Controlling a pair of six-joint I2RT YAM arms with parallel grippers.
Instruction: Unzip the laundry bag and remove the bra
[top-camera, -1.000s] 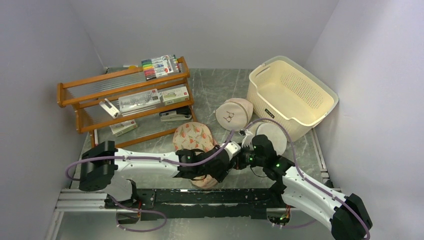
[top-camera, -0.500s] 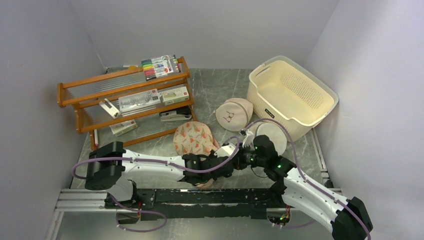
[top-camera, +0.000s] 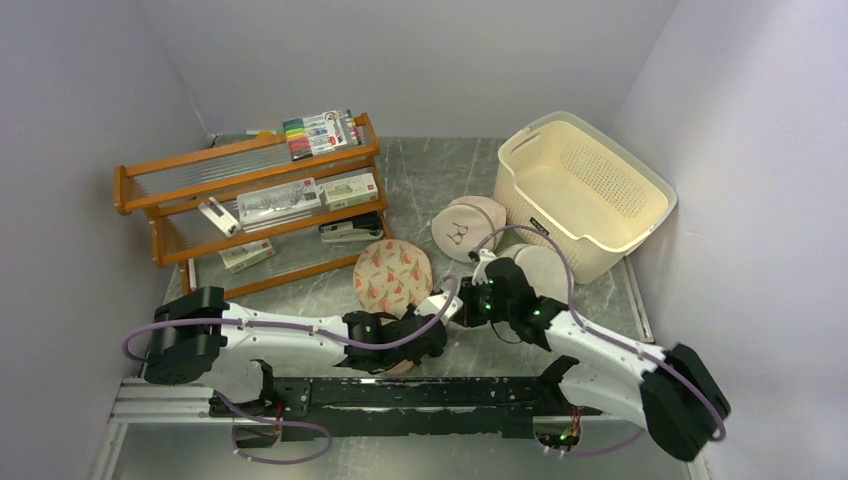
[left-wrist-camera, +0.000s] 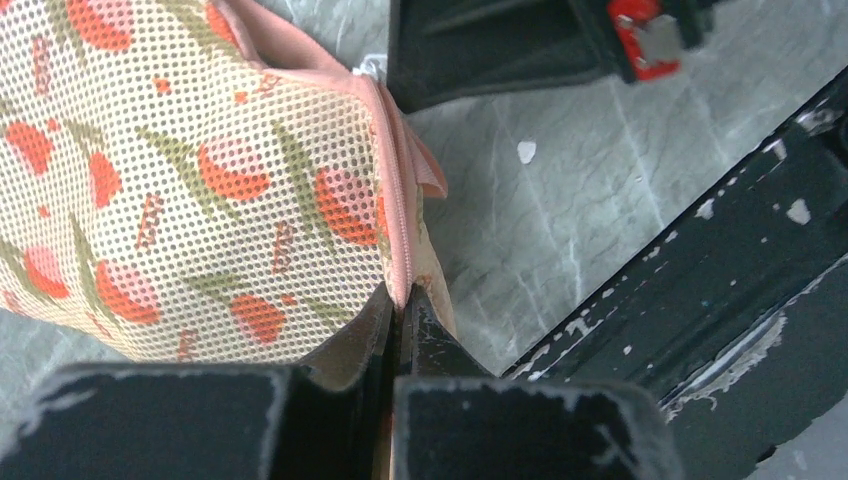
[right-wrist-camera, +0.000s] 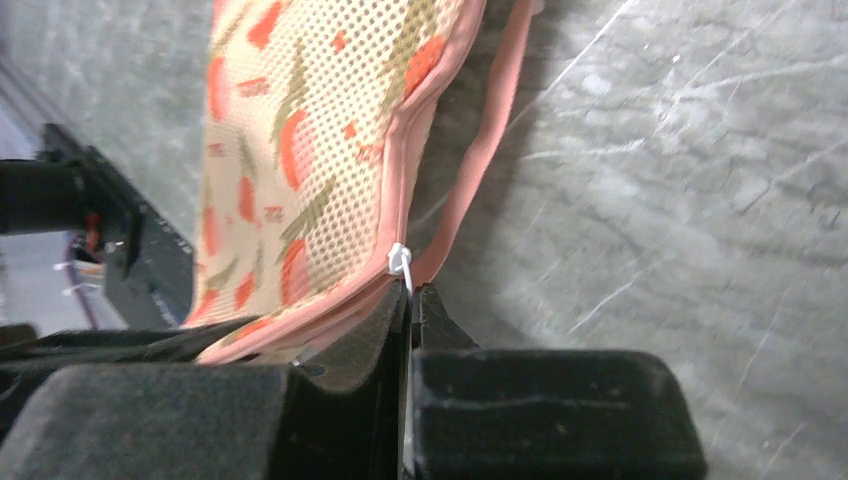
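The laundry bag (top-camera: 392, 277), cream mesh with red-orange flowers and pink zip edging, lies near the table's front, its near lobe hidden under my arms. My left gripper (top-camera: 412, 343) is shut on the bag's pink zip edge (left-wrist-camera: 402, 240), pinching it at the fingertips (left-wrist-camera: 400, 300). My right gripper (top-camera: 468, 300) is shut on the white tie pull (right-wrist-camera: 400, 262) at the bag's zip (right-wrist-camera: 395, 190), just right of the left gripper. The zip looks closed between my grippers but open beyond the pull. The bra is hidden.
A wooden rack (top-camera: 250, 200) with markers and a stapler stands at the back left. At the back right is a cream basket (top-camera: 585, 190). A round pale dome bag (top-camera: 465, 228) and a round white bag (top-camera: 548, 270) lie just behind my right arm. The black rail (top-camera: 400, 395) runs along the near edge.
My left gripper has shut on the bag's zip edge. The right gripper, still shut on the pull, has shifted a little left and away, and the bag's far lobe moved slightly right.
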